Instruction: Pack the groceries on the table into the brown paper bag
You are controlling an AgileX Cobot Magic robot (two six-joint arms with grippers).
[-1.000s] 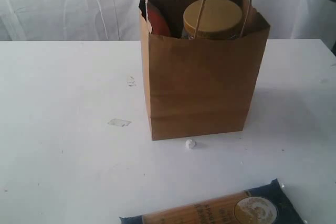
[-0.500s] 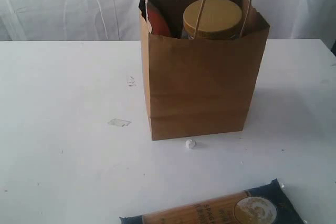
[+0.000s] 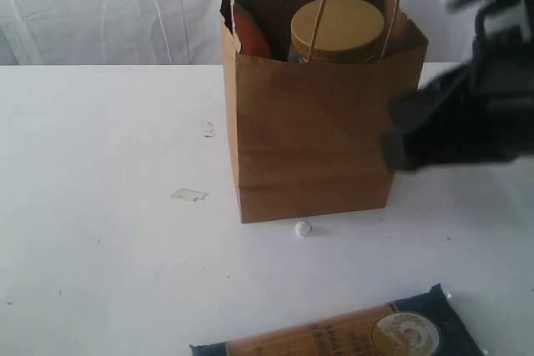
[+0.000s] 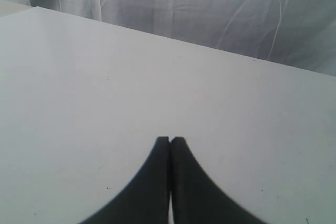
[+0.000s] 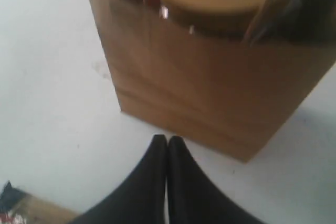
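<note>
Exterior view: the bag stands upright near the middle of the table, with its mouth open. Inside it, the jar shows its tan lid at the mouth. The pouch stands beside the jar, against the bag's left wall. The packet lies flat on the table at the near edge of the frame, well apart from the bag and partly cut off. A small white bit lies just in front of the bag's base. The right arm, dark and blurred, hangs close beside the bag's right side, above the table.

Right wrist view: the right gripper points toward the lower part of the bag. Its jaws are pressed together, with nothing between them.

Left wrist view: the left gripper sits over bare table. Its jaws are pressed together and empty.
</note>
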